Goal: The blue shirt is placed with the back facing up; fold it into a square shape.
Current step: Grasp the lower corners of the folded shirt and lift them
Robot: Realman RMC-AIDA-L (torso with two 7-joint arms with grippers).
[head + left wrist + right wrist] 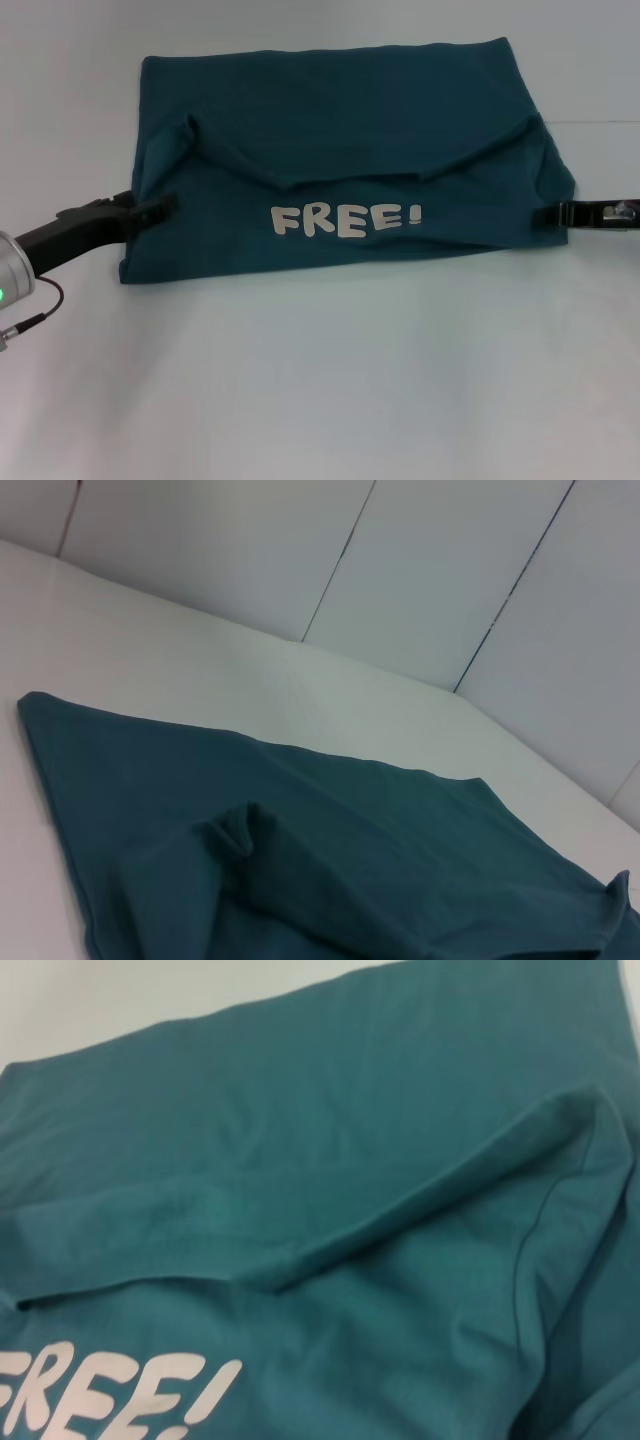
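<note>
While the shirt [340,150] lies part-folded on the desk [320,380], lettering up, left gripper [165,205] at 9 o'clock and right gripper [548,214] at 3 o'clock each pinch its side edge, jaws closed on cloth.

A plain white table [320,380] fills the head view under even, soft light. In the left wrist view, pale wall panels [420,570] split by thin dark seams stand behind its far edge.

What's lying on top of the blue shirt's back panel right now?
A folded-over layer of the blue shirt itself, with the "FREE!" lettering facing up. The left claw and right claw sit at its side edges. What the fold covers underneath is hidden.
</note>
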